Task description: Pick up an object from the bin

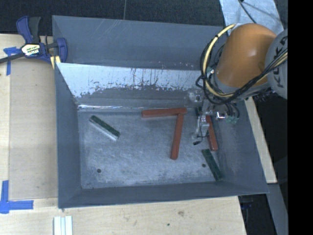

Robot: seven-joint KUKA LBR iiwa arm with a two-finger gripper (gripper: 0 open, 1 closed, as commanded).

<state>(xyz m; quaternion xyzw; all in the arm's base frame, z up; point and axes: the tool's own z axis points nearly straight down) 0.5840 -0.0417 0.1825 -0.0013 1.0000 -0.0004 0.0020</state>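
My hand hangs low in the grey bin, just right of the long red-brown stick and close against a shorter red-brown stick that lies on my hand's far side from the long one. Whether my hand is wide or narrow I cannot tell. A dark green stick lies right of the long stick's lower end, a level red-brown stick meets its top end in a corner, and a pale green stick lies well to its left.

Dim, even light; pale glare streaks the far bin wall.
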